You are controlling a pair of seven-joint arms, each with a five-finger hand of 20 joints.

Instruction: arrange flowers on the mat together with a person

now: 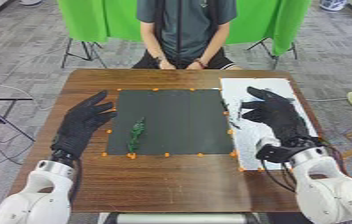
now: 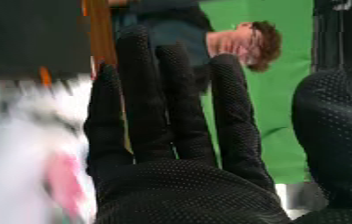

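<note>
Green is seen first in the head view, where a leafy sprig is laid on the dark mat, close to its left edge. The sprig is set lengthwise, one end being brought near the mat's near edge and the other pointed toward the far edge. Most of the mat's width is left between the sprig and the right edge.

The left hand is held over the strip of wood between the left edge of the brown table and the mat, its fingers loosely extended and apart from the sprig. The right hand is held above the white sheet on the table's right side; its fingers are kept straight, with the thumb spread well away from them. The two hands are separated by the whole mat.

Orange markers are spaced along the mat's edges. The mat is bordered by a broad band of wood toward the table's near edge and a narrower one toward the far edge. Beyond the table, a green cloth is hung. A pink thing, blurred, is caught in the right wrist view.
</note>
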